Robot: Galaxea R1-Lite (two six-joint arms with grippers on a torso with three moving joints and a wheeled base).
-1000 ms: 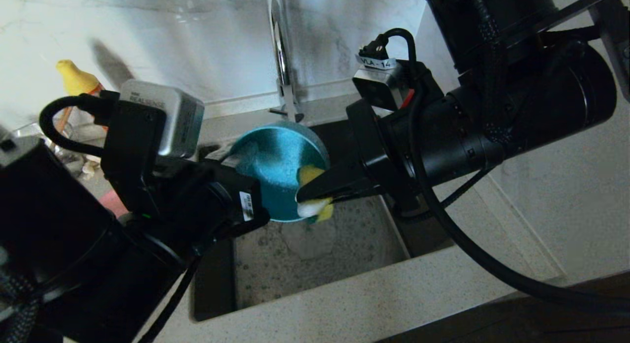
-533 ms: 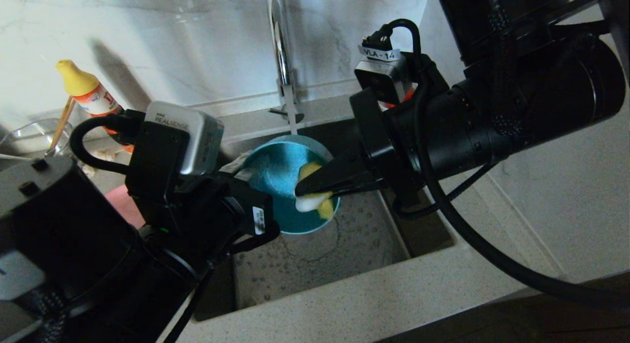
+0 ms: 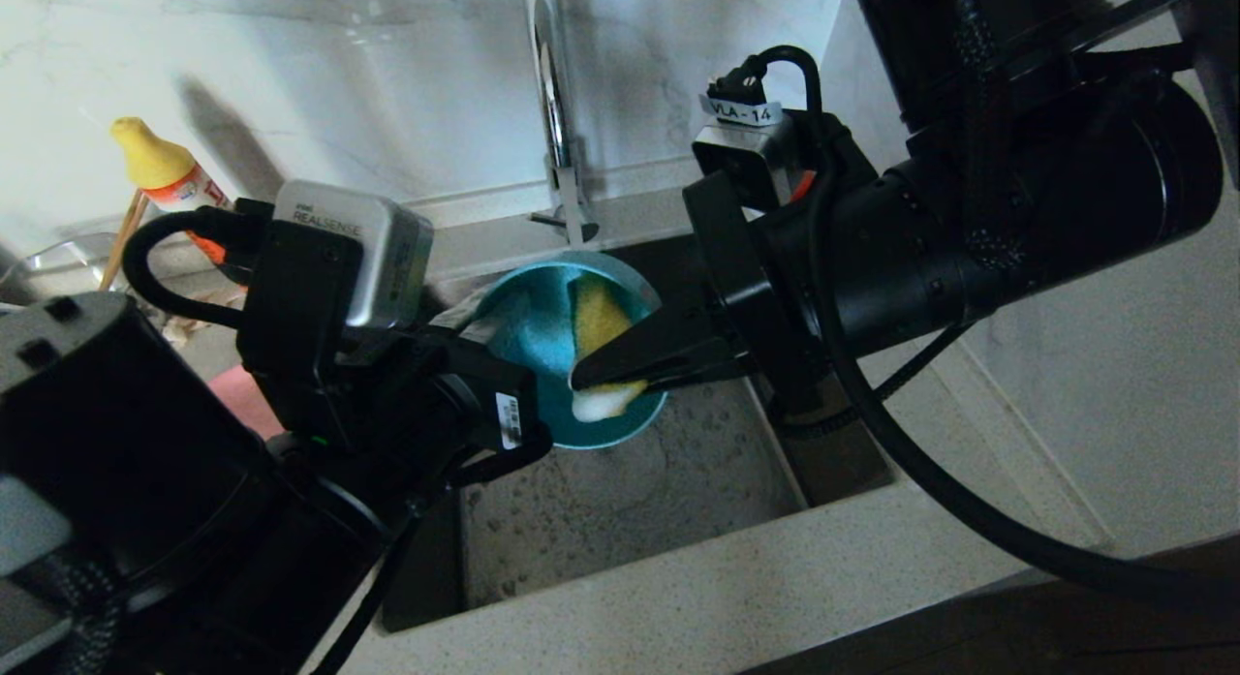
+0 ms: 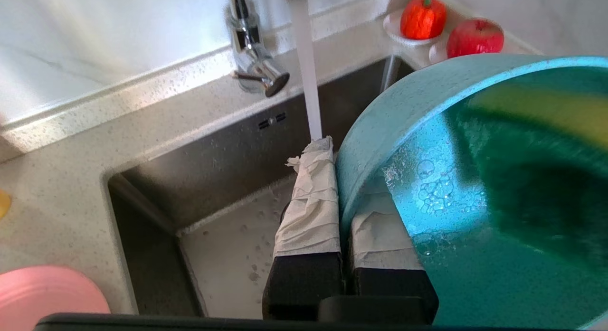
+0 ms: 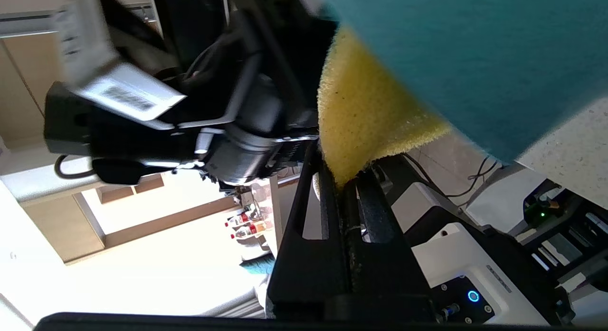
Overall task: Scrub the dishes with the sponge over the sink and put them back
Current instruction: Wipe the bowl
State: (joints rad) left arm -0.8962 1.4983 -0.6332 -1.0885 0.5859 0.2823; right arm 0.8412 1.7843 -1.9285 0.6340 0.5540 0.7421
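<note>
My left gripper (image 4: 339,179) is shut on the rim of the teal-blue bowl (image 4: 475,255), one taped finger outside and one inside. It holds the bowl (image 3: 528,341) tilted over the sink (image 3: 620,510). My right gripper (image 3: 581,380) comes in from the right, shut on the yellow sponge (image 3: 596,317), which presses against the bowl's wet inside. In the right wrist view the sponge (image 5: 365,117) bulges out of the shut right gripper (image 5: 339,179) against the bowl (image 5: 475,51). The pink plate (image 4: 42,293) lies on the counter left of the sink. A chopstick (image 3: 121,239) leans at the far left.
Water (image 4: 306,84) runs from the chrome tap (image 4: 251,51) into the sink (image 4: 213,169), just beside the bowl's rim. Red fruit (image 4: 422,17) on a white saucer stands at the sink's back corner. A yellow-capped bottle (image 3: 160,167) stands at the back left.
The sponge has slid up across the bowl's inside, so more of its yellow face shows. The bowl shifted slightly toward the right in the left gripper's hold. Both grips are unchanged.
</note>
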